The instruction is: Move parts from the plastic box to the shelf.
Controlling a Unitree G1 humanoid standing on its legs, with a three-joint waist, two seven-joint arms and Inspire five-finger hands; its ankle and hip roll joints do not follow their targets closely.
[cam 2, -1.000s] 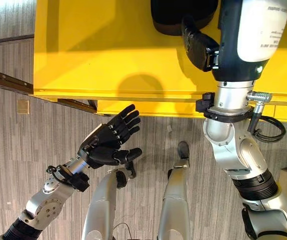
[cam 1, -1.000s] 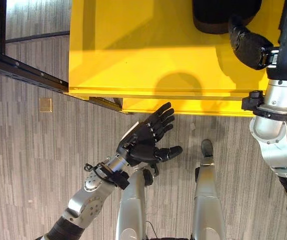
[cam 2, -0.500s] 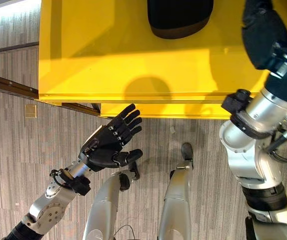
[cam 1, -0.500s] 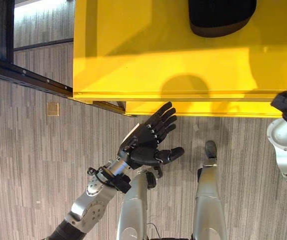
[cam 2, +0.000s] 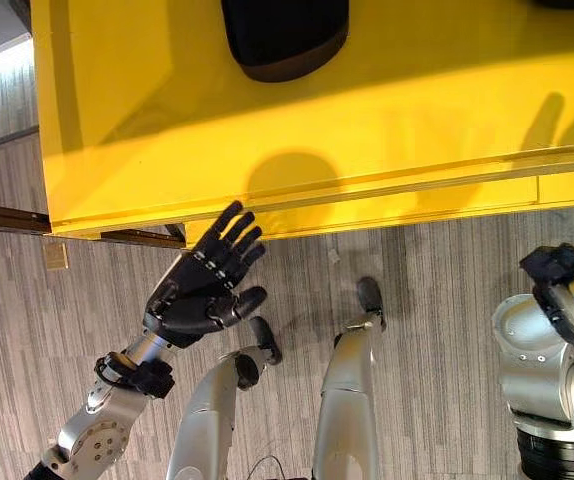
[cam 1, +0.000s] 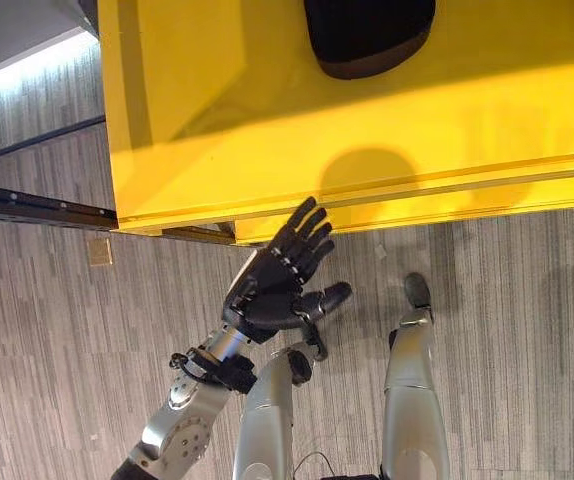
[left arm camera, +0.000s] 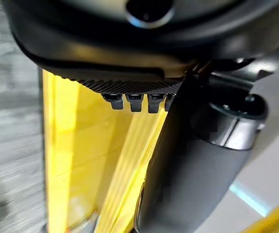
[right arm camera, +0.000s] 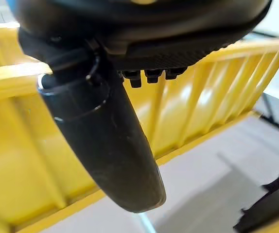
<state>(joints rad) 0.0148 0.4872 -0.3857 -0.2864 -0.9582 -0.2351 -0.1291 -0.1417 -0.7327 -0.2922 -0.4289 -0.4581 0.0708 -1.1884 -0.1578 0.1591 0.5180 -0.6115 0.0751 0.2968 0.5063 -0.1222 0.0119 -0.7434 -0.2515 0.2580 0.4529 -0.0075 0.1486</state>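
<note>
Black parts, yellow plastic box [cam 1: 217, 130]

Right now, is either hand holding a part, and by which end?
Nothing is held. The left hand is open and empty just before the yellow box. The right hand shows a straight thumb with no part.

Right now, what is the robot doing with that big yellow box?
The robot stands over a yellow plastic box. Its left hand is held open with straight fingers just in front of the box's near wall, holding nothing. Dark parts lie inside the box near the far side. The right hand shows in its own wrist view near the box's ribbed wall, and it seems to hold nothing. No part is being carried at the moment.
</note>
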